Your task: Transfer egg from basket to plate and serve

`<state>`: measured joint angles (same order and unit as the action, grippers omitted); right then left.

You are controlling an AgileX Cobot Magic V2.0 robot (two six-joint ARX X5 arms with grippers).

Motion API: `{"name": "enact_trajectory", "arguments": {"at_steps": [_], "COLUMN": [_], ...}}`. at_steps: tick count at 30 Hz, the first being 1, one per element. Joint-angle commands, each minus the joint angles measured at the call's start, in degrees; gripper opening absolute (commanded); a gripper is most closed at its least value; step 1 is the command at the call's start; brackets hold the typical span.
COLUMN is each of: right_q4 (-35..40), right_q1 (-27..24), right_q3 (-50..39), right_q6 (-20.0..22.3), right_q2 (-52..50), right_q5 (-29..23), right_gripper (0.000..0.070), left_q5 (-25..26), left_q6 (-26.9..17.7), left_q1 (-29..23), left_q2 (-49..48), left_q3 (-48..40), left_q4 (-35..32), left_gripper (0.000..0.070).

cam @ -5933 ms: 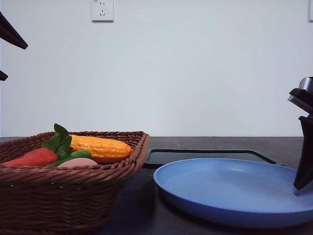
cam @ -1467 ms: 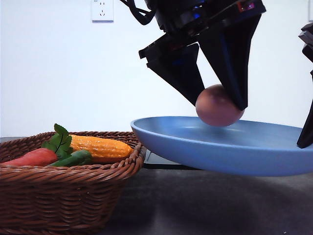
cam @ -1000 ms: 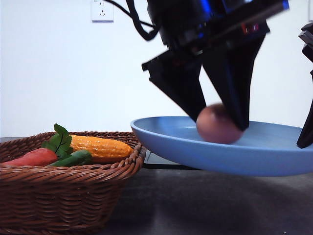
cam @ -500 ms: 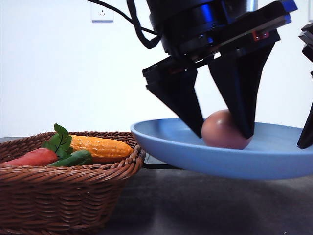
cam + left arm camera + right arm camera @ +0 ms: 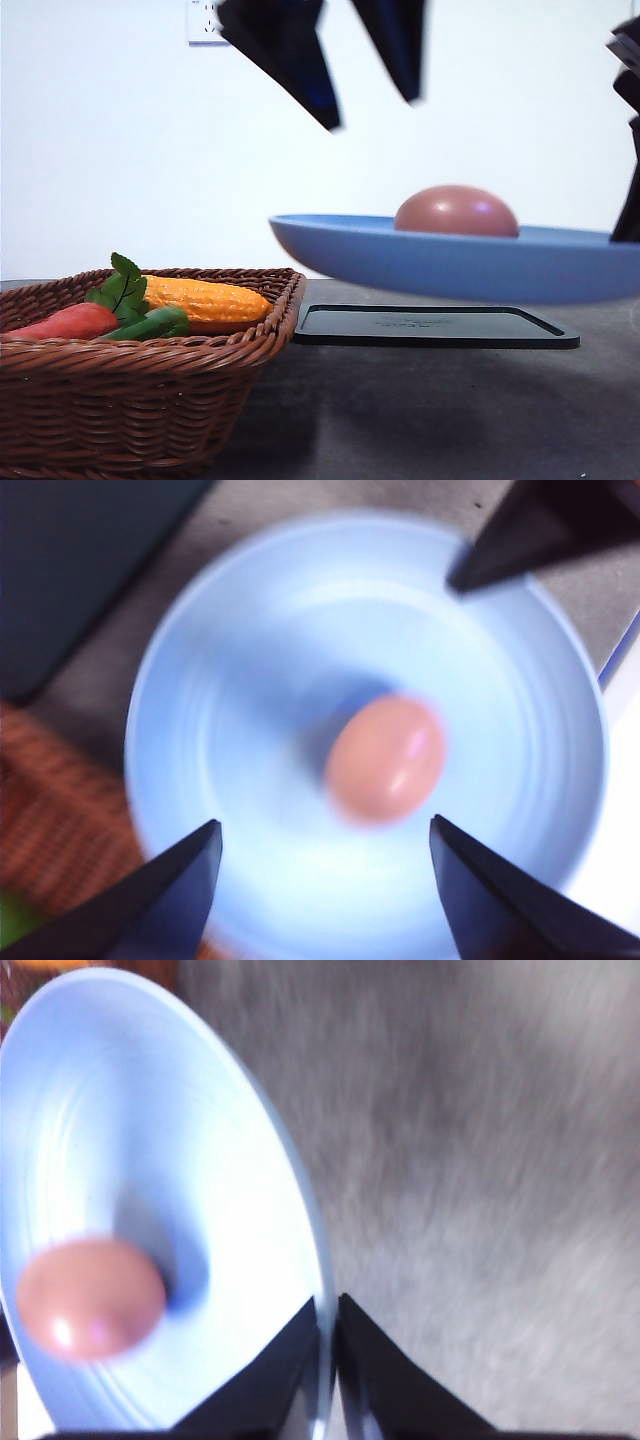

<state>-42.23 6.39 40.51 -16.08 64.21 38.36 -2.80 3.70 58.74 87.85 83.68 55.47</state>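
Observation:
The pinkish-brown egg (image 5: 457,211) lies free on the light-blue plate (image 5: 450,265), which hangs in the air above the black tray. My right gripper (image 5: 626,232) is shut on the plate's right rim; in its wrist view its fingers (image 5: 327,1305) pinch the rim (image 5: 300,1200) with the egg (image 5: 90,1300) beyond. My left gripper (image 5: 373,113) hovers open above the plate, well clear of the egg. Its wrist view looks down on the egg (image 5: 385,760) in the plate (image 5: 230,710) between its spread fingers (image 5: 325,823). The wicker basket (image 5: 150,352) stands at the left.
A carrot (image 5: 65,322) with green leaves and a corn cob (image 5: 205,299) lie in the basket. A flat black tray (image 5: 435,327) rests on the dark table under the raised plate. The white wall is behind.
My left gripper has let go of the egg and risen, fingers spread. The plate has lifted higher with the egg on it, uncovering the black tray.

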Motion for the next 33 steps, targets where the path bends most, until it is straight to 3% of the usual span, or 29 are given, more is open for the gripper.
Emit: {"name": "enact_trajectory", "arguments": {"at_steps": [1, 19, 28, 33], "right_q4": [-0.73, -1.71, -0.52, -0.33], "right_q1": [-0.34, -6.52, -6.94, -6.94], "right_q3": [2.75, 33.87, 48.12, 51.75], "right_q6": [1.98, 5.64, 4.59, 4.31], "right_q2": [2.38, 38.54, 54.35, 58.48], "right_q5": [0.38, -0.91, -0.91, -0.91], "right_gripper": [0.0000, 0.0000, 0.0000, 0.0000], "left_q5": [-0.84, -1.44, -2.04, -2.04], "left_q6": [-1.47, -1.90, -1.52, -1.28], "left_q1": [-0.23, -8.99, -9.35, -9.35], "left_q2": [-1.45, -25.95, -29.82, -29.81], "left_q3": [1.09, 1.09, 1.09, 1.09], "left_q4": [0.98, 6.45, 6.36, 6.43], "left_gripper": [0.0426, 0.0426, 0.0426, 0.0426]}}
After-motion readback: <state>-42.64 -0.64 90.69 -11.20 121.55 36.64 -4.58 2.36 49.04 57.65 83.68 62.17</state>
